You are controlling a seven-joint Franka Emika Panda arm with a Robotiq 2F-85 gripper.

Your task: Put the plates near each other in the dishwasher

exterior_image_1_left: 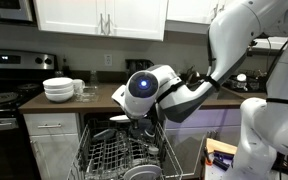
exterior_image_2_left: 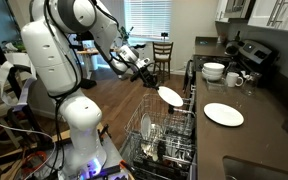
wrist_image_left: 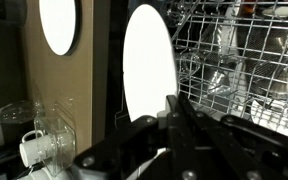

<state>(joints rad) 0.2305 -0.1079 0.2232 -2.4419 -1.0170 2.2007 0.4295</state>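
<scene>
My gripper (wrist_image_left: 172, 105) is shut on the upper edge of a round white plate (wrist_image_left: 149, 60). In an exterior view the held plate (exterior_image_2_left: 170, 97) hangs tilted just above the dishwasher's pulled-out wire rack (exterior_image_2_left: 164, 128), with the gripper (exterior_image_2_left: 156, 86) behind it. A second white plate (exterior_image_2_left: 224, 114) lies flat on the dark counter beside the dishwasher, and also shows in the wrist view (wrist_image_left: 59, 25). In an exterior view the wrist (exterior_image_1_left: 144, 90) hovers over the rack (exterior_image_1_left: 124, 155) and hides part of the held plate.
A stack of deep white bowls (exterior_image_1_left: 59, 90) and a mug (exterior_image_2_left: 234, 79) stand on the counter. Glassware stands beside them. The stove (exterior_image_1_left: 4, 95) is past the bowls. The rack holds glassware (wrist_image_left: 219, 70) among its tines.
</scene>
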